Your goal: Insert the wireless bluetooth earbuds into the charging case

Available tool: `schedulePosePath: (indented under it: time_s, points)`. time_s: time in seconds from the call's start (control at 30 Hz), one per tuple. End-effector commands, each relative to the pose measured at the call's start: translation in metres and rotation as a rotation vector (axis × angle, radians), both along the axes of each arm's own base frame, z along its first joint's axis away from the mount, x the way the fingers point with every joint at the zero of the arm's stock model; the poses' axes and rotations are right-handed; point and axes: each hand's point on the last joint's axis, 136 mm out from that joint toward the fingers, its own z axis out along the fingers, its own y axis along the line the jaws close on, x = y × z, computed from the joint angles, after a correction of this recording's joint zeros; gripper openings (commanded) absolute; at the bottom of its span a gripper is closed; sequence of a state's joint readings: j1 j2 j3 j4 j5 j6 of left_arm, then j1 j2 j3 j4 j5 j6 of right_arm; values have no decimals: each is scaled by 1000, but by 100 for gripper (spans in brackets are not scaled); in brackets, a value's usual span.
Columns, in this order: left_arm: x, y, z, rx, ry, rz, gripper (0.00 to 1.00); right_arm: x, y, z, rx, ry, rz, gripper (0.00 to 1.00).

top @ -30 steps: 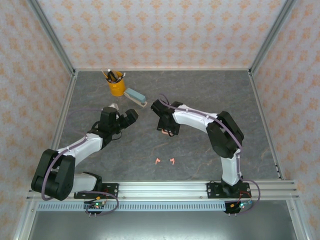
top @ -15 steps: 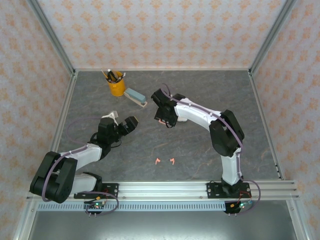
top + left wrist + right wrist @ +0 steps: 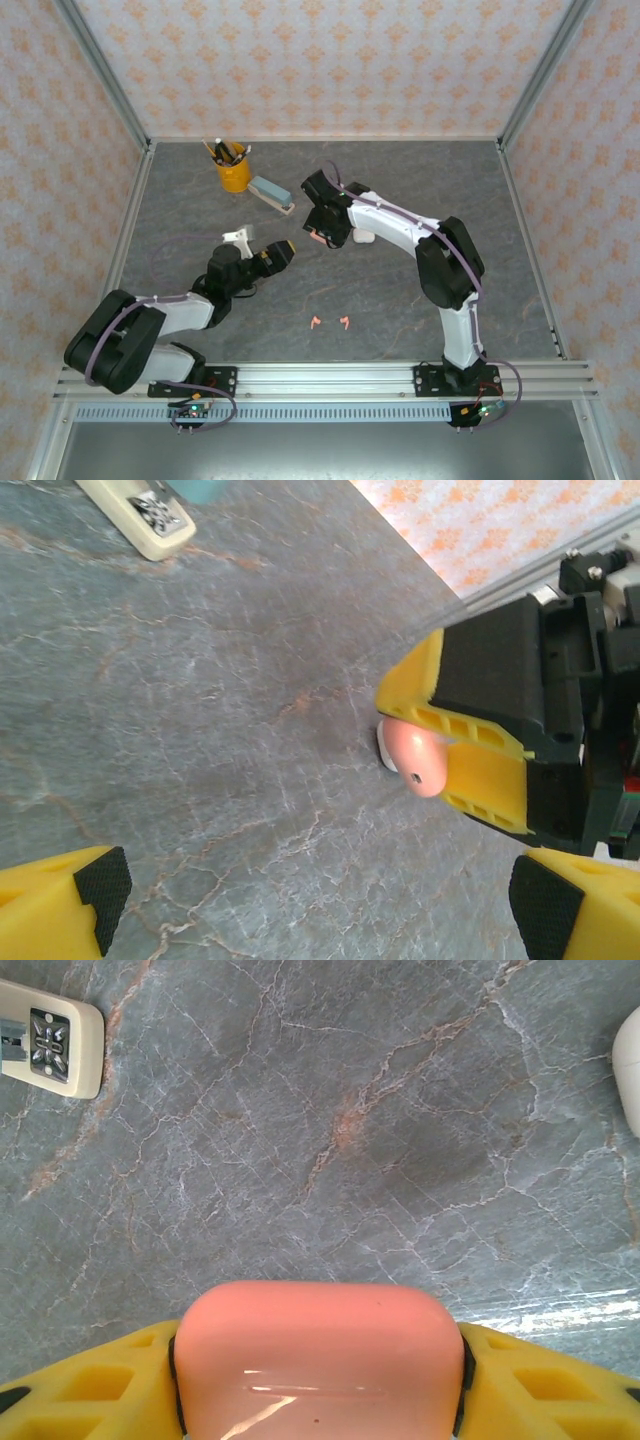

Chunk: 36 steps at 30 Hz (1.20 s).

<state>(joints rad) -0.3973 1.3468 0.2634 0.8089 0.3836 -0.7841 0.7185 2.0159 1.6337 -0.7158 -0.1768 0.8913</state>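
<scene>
Hauls the pink case point(image 3: 315, 1360) farther back, clenched in the right fingers point(image 3: 90, 1380); swings the wide-open, empty left fingers point(image 3: 60, 900) nearer, facing it. Leaves both pink earbuds point(image 3: 316, 321) lying on the near bench point(image 3: 200, 190), so no loading yet.

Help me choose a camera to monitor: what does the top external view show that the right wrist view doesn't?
Top external, not right wrist: two salmon-pink earbuds, the yellow pen cup, the open left tool. Right wrist, not top external: yellow fingers pressing the pink charging case's sides. Both: the right tool holding that case, the stapler, the white case.
</scene>
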Motion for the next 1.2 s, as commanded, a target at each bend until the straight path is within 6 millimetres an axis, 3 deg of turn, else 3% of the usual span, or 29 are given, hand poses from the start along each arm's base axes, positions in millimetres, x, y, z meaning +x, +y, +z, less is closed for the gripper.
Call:
schedulePosePath:
  time_s: [0.0, 0.2, 0.6, 1.17]
  points:
    - [6, -8, 17, 3, -113, -7, 100, 9, 6, 8, 36, -12, -25, 59]
    - [9, -32, 17, -7, -147, -48, 96, 9, 8, 11, 61, -3, -32, 59]
    - [29, -58, 19, -53, -196, -50, 86, 10, 15, 19, 110, 12, -37, 59]
    - [47, -74, 16, -79, -205, -56, 71, 9, 21, 20, 142, 31, -34, 58]
